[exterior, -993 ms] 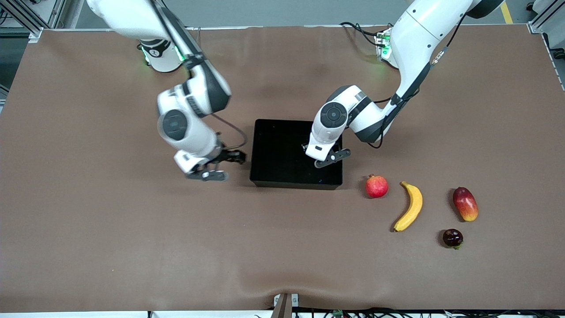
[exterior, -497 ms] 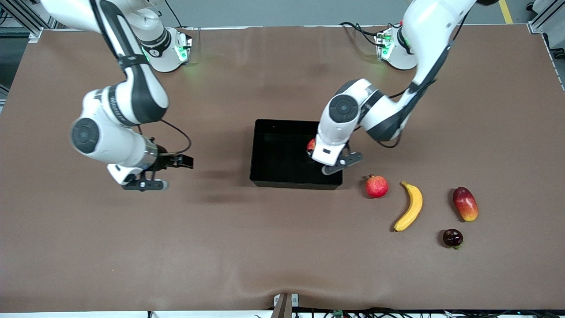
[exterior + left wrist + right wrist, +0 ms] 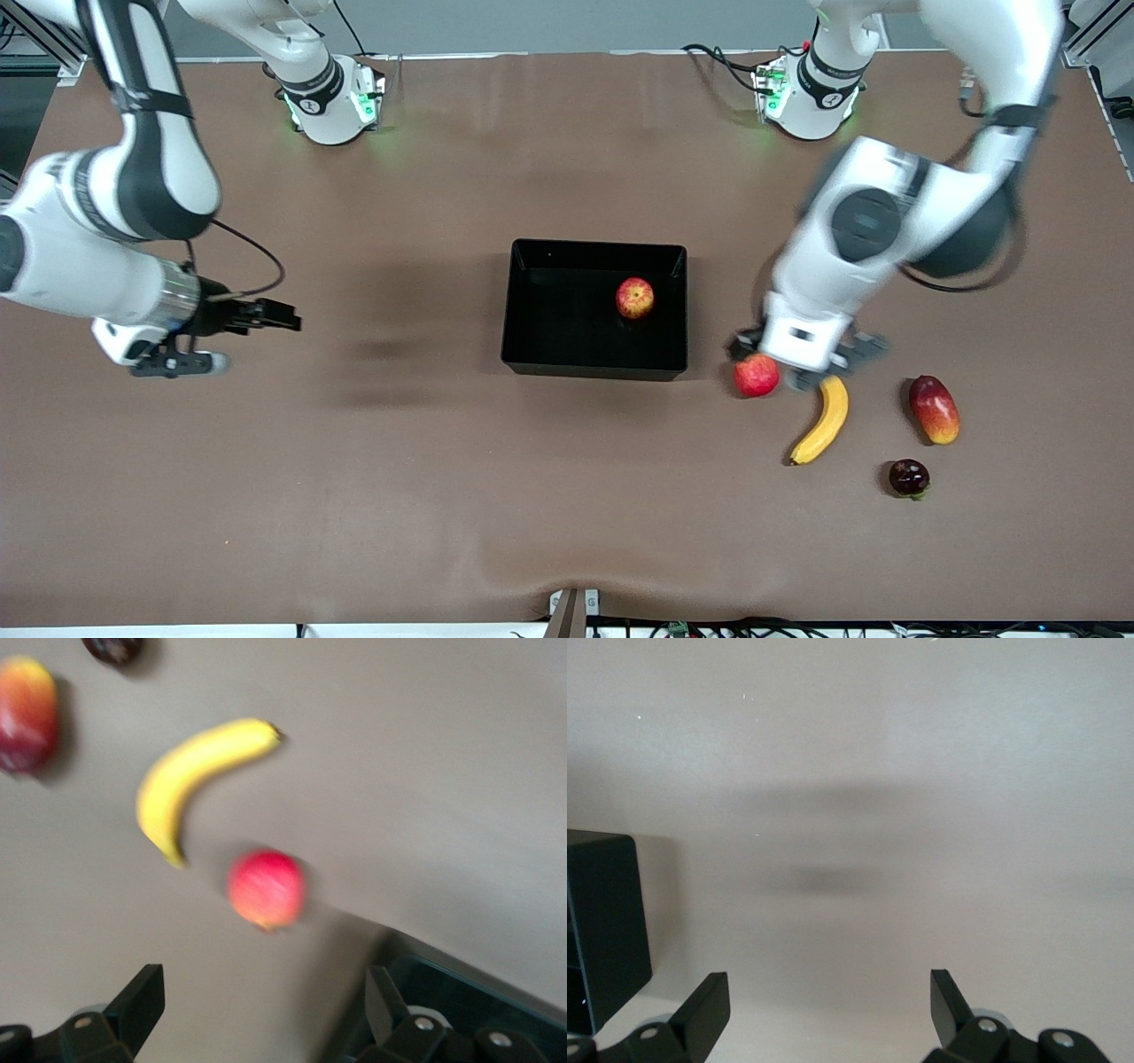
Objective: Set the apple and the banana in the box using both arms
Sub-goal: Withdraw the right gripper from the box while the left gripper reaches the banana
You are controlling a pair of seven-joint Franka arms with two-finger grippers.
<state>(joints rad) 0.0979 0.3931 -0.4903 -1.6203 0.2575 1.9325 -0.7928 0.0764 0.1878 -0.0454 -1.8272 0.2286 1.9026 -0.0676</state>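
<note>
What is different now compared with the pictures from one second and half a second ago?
The left gripper left the box and moved over the banana, fingers open; the apple it covered now lies free in the box. The right gripper drew away toward its end of the table, open. The other fruits stayed put.

Both end effectors spread, aloft

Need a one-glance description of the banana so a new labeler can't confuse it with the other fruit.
Start at the black box mid-table with the apple in it, then look toward the left arm's end, where four fruits lie on the brown table. The banana lies between the round red fruit and the mango, under the left gripper. It is the only long, curved, all-yellow one.
</note>
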